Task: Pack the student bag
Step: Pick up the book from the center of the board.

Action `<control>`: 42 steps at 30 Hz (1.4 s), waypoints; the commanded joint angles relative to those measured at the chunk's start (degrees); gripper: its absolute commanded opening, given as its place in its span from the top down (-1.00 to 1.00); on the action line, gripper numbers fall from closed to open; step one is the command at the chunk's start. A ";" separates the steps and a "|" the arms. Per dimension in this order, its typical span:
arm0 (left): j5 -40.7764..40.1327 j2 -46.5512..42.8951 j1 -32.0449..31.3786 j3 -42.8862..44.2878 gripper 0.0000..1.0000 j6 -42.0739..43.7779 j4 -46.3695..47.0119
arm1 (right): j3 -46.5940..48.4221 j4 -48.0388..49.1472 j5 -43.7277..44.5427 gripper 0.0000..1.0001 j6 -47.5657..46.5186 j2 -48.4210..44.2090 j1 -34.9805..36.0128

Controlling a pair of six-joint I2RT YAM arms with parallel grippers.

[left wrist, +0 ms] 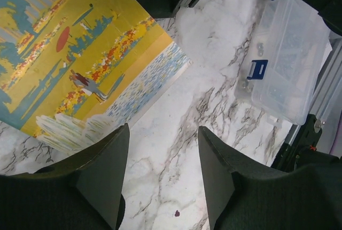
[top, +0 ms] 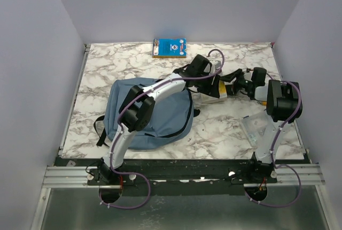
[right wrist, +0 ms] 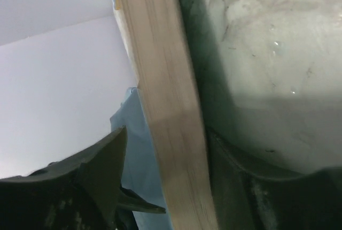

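Left gripper (left wrist: pixel 163 139): fingers apart, empty, over the marble table (left wrist: pixel 214 96) beside the yellow picture book (left wrist: pixel 80 59).
Right gripper (right wrist: pixel 165 133): astride that book's page edge, with a gap at one finger.
Student bag (top: pixel 171 117): flat, left of centre.
Risk: a loose pinch could let the book slip.

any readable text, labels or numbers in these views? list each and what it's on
No text can be read in any view.
On the blue book: a pale mark on the cover, too small to read.
On the yellow picture book: only artwork on the part in view, no words.
On the clear plastic box: no label visible.
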 commanded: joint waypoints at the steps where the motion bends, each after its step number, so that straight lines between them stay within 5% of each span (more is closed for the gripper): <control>1: 2.53 -4.10 0.21 -1.37 -0.12 -2.06 2.46 | 2.52 -5.82 0.64 -0.05 -7.67 -0.79 0.71; 6: 4.68 -11.92 1.39 -3.10 -0.23 -5.28 2.02 | 4.82 -9.72 2.84 0.53 -13.03 -4.36 0.87; 9: 6.66 -17.61 2.46 -6.01 -0.47 -7.57 1.95 | 7.83 -15.96 3.30 0.99 -17.36 -6.96 0.90; 12: 7.84 -24.13 4.40 -11.09 -0.66 -11.09 2.17 | 8.64 -18.51 3.03 0.99 -18.79 -11.98 0.92; 16: 8.39 -33.94 8.37 -21.00 -0.69 -16.35 4.50 | 7.78 -17.77 0.56 0.99 -17.05 -19.91 0.92; 22: 8.27 -45.00 11.87 -31.47 -0.77 -19.42 7.39 | 4.32 -7.30 -10.83 0.99 -6.63 -28.32 4.05; 29: 9.78 -59.05 19.14 -50.47 -0.90 -33.91 24.40 | 2.43 17.11 -17.29 0.99 13.80 -31.79 14.89; 36: 15.20 -65.19 22.03 -56.27 -0.97 -40.06 35.17 | 3.44 46.27 -18.09 0.99 38.24 -26.35 22.16; 40: 17.68 -67.23 23.22 -58.37 -0.71 -45.12 44.53 | 3.24 53.68 -18.49 0.99 44.82 -23.34 24.60; 42: 17.73 -67.68 23.83 -57.95 -0.16 -45.80 45.10 | 2.10 50.92 -17.62 0.99 42.89 -23.96 24.73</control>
